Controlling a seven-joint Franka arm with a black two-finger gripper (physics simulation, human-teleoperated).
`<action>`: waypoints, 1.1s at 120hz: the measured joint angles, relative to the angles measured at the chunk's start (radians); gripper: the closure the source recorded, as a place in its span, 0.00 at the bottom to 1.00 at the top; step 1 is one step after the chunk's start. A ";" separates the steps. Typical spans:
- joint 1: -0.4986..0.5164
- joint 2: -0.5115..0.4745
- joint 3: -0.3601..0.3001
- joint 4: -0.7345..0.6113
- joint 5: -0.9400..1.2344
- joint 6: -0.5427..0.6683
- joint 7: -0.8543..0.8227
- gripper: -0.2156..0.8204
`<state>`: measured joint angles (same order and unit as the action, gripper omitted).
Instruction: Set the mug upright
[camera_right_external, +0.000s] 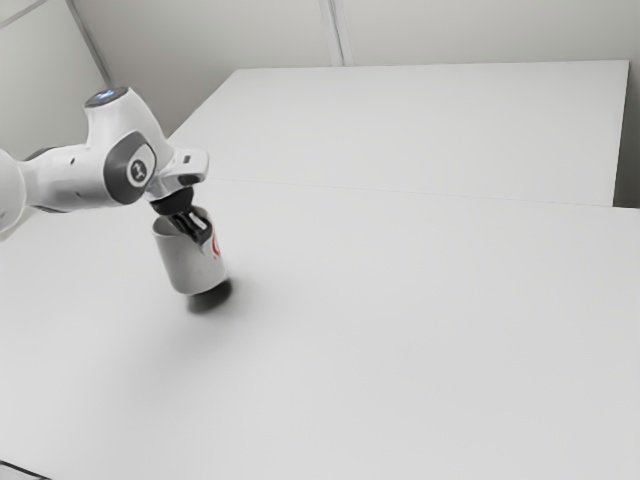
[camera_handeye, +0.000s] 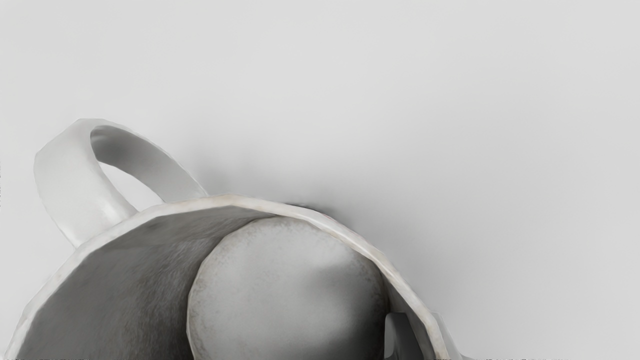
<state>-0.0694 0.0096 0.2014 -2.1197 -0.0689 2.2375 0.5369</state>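
Surface (camera_right_external: 400, 340): broad, pale, running well off to the exterior view's right. My arm (camera_right_external: 80, 178) reaches in from that view's left, the wrist above the work.

Mug (camera_right_external: 192, 262): white, below my gripper (camera_right_external: 203, 234), on the exterior view's left. Mouth up, base down, but not plumb; the body leans, its mouth toward that view's left. Dark shadow (camera_right_external: 211, 296) close under the base. Whether the low edge touches the surface or hangs just above it, I can't tell.

Jaws: clamped on the mug's wall, one inside the mouth, the other outside, rim (camera_handeye: 280, 207) between them. Reason, as I judge it: a wall is thin enough to pinch where the whole body would be a wide span, and a hold up here leaves the base free to meet the surface.

Handle (camera_handeye: 75, 185) sticks out well apart from the pinch, so it shouldn't foul me.

Red mark (camera_right_external: 216, 245) on the outer wall, near the outside finger.

Judgement: nearly upright. What remains is to take out the lean and seat the base flat before easing off. Risk: the one-sided pinch could let the mug swing, or rock if freed while tilted.
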 joint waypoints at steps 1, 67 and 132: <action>0.001 -0.003 0.000 -0.005 0.002 0.004 -0.009 0.97; -0.048 -0.045 -0.020 -0.151 0.023 0.135 -0.425 0.65; -0.016 -0.193 -0.019 0.168 0.024 -0.148 -0.577 0.26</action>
<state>-0.0850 -0.1836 0.1823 -1.9513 -0.0448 2.0894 -0.0396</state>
